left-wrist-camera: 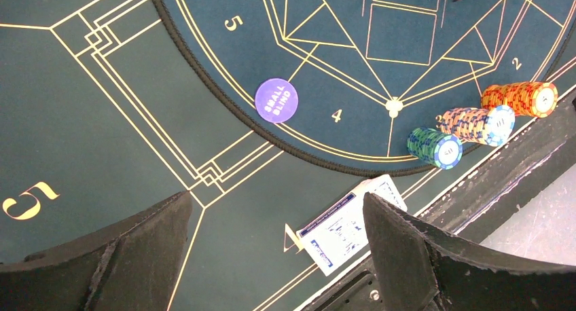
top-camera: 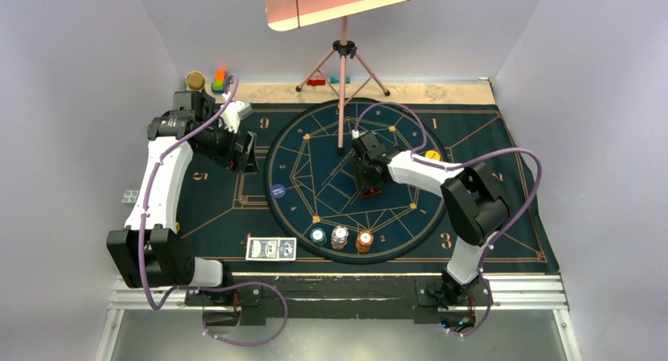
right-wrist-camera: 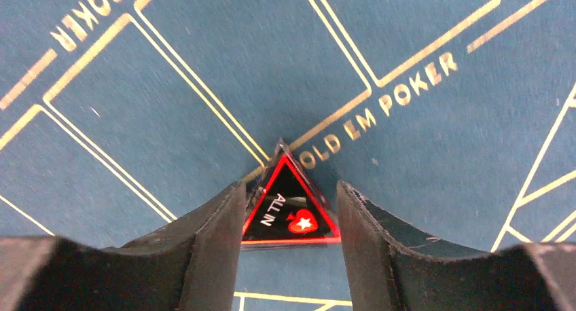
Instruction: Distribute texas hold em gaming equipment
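While cards (top-camera: 270, 249) and three chip stacks (top-camera: 339, 237) sit at the near edge, presumably stock for dealing out, the blind disc (left-wrist-camera: 276, 100) lies beside the 4. Mid-mat (right-wrist-camera: 170, 87), right claw (right-wrist-camera: 291, 189) straddles the marker (right-wrist-camera: 289, 212), fingers touching both lower corners: pinched, it seems, for a lift. Left claw (left-wrist-camera: 276, 197) hangs wide open and empty off to the side, probably keeping clear. Yellow disc (top-camera: 432, 154) lies farthest.

table (top-camera: 441, 92) | on it: mat (top-camera: 197, 211), toy blocks (top-camera: 220, 81), tripod (top-camera: 343, 57) | on mat: chips (top-camera: 339, 237), cards (top-camera: 271, 249)
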Robot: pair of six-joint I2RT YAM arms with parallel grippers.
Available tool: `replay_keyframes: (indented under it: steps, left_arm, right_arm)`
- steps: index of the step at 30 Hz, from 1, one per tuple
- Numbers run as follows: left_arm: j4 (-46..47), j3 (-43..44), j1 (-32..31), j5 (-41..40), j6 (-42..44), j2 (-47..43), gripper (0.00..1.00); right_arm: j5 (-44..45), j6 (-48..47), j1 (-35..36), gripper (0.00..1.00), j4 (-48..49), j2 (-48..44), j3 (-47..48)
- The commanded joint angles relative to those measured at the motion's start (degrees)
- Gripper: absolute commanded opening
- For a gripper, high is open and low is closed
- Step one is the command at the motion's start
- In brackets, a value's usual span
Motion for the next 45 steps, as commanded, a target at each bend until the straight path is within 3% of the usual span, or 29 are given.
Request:
replay_keyframes:
  steps: [1,4,10,20,27,34,37,40,45]
  left_arm:
    - [-0.4,1.8,0.4,0.1,1.8,-0.8,1.0]
    - [-0.8,1.7,0.3,-0.2,2.4,-1.0,1.0]
    - [-1.6,1.7,0.3,-1.0,3.7,-1.3,1.0]
    - [-2.8,2.0,0.3,-0.9,5.0,-0.8,1.0]
    - [-3.3,1.8,0.3,-0.4,5.9,-0.7,1.0]
    - [-2.5,0.2,-0.5,1.6,5.1,-1.3,1.0]
    - [-0.8,-1.4,-0.5,2.1,3.9,-2.2,1.0]
    - [0.2,-1.7,-0.5,2.6,1.7,-1.6,1.0]
    - [1.0,-0.7,-0.4,1.7,-1.4,0.1,1.0]
  right_arm:
    - [2.6,2.5,0.2,0.51,-5.6,-4.4,-3.7]
    - [4.9,6.6,0.2,0.4,-9.0,-6.8,-7.0]
    - [6.6,15.5,0.2,0.28,-14.9,-13.1,-13.5]
    - [6.7,25.5,0.7,0.27,-24.8,-20.3,-19.8]
    - [11.4,29.8,2.9,0.28,-30.4,-22.2,-17.2]
    - [12.5,17.5,3.3,0.48,-24.3,-28.7,-3.5]
    - [4.3,7.0,4.8,0.7,-15.1,-29.9,0.9]
    - [-1.6,-3.2,10.5,0.82,-6.9,-28.0,3.2]
    - [-5.6,-14.5,18.4,0.89,-9.8,-19.0,11.5]
